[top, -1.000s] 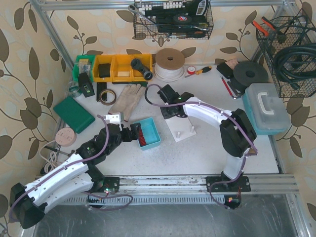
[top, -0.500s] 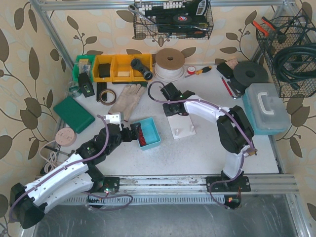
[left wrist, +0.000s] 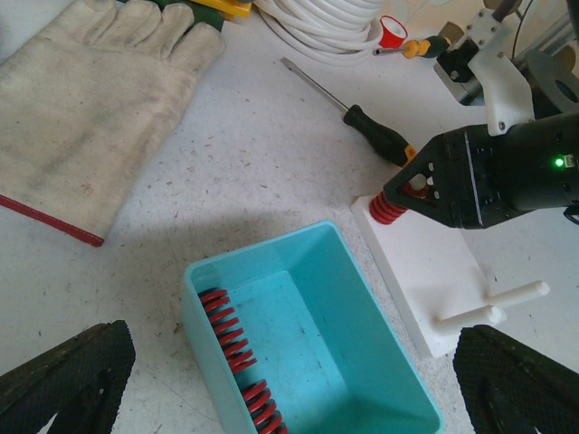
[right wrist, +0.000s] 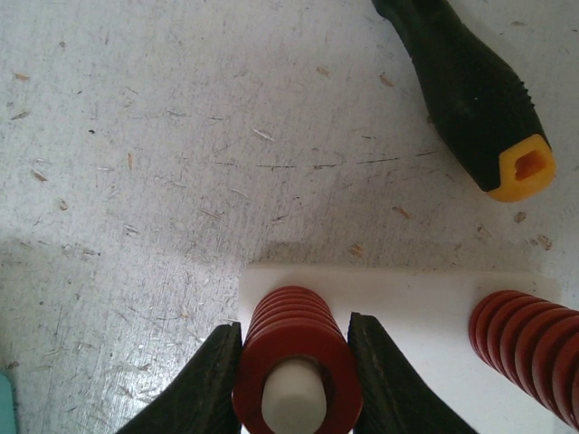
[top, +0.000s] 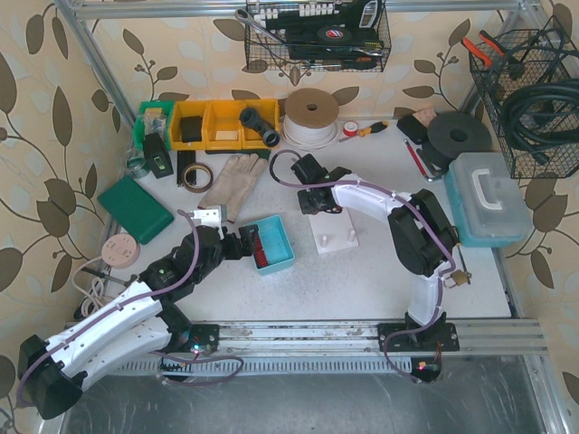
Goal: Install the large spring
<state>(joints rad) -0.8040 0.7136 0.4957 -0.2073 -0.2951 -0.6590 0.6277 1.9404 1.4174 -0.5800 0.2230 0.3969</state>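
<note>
Item: large spring (right wrist: 291, 353), red, coiled, standing upright over a white peg (right wrist: 294, 402) at the corner of the white peg base (right wrist: 407, 298). The peg's tip shows inside the top coil. From the left wrist view the lower coils seem to meet the base, though full seating cannot be confirmed. Holder: right gripper (right wrist: 294, 334), with its black fingers (right wrist: 210, 380) closed against both sides of the spring. Risks, judged: if the spring is compressed or only partly down, opening the jaws could let it hop or tilt off the peg. A finger that clings to the coils could lift the spring on withdrawal. Any sideways pull could slide the base, since nothing visible fastens it to the table. Adjacent: a second red spring (right wrist: 525, 344) on the same base, near the right-hand finger, which an opening finger could nudge. Beyond the base edge lies a screwdriver (right wrist: 461, 81) with a black handle and yellow end, apart from the base but within reach of a shifted base or arm. Further out: left gripper (top: 240, 244), spread wide and holding nothing, poised over the left side of the teal bin (left wrist: 262, 249). Spare red springs (left wrist: 231, 334) lie along the bin's left wall. A work glove (left wrist: 81, 117) lies well apart, not a concern.
</note>
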